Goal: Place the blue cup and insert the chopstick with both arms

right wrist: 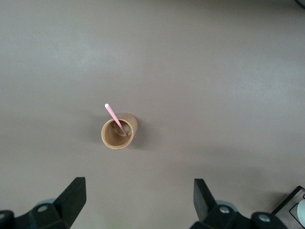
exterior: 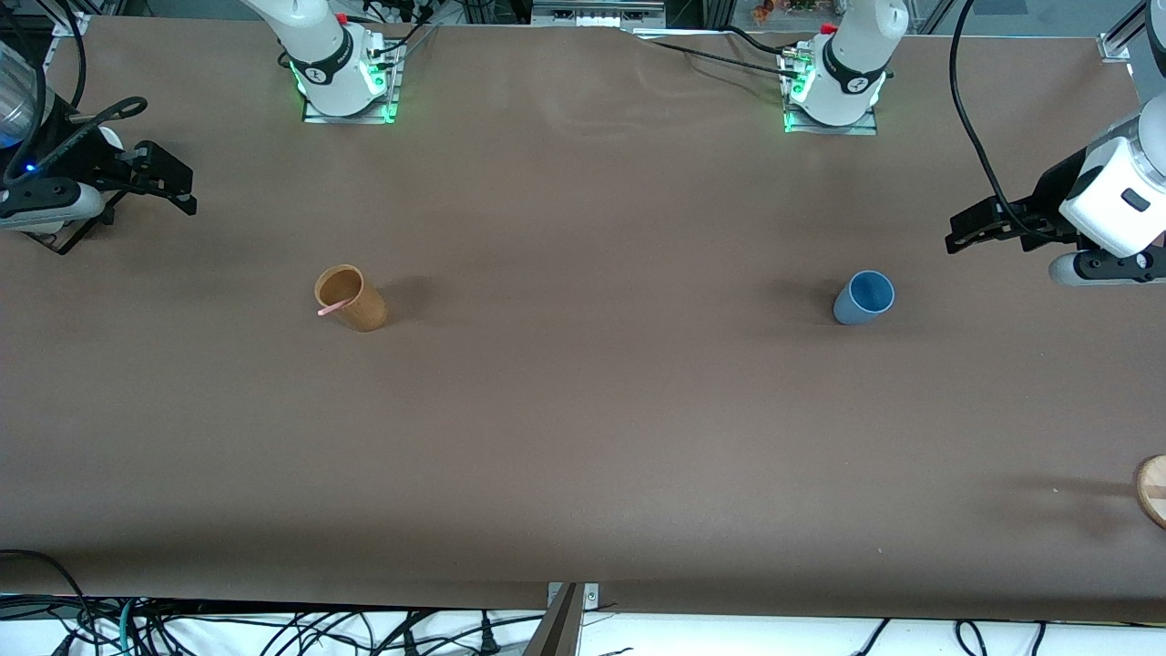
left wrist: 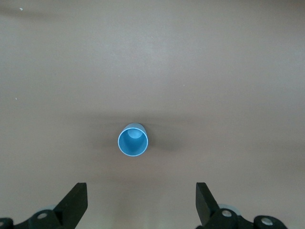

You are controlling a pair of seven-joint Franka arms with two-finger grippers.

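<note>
The blue cup stands upright and empty on the table toward the left arm's end; it also shows in the left wrist view. The pale pink chopstick leans inside the orange-brown cup toward the right arm's end; both show in the right wrist view, the chopstick in the brown cup. My left gripper is open and empty, up in the air at its end of the table, apart from the blue cup. My right gripper is open and empty, up at its end of the table.
A round light wooden object lies at the table's edge at the left arm's end, nearer to the front camera. The arm bases stand along the top of the front view.
</note>
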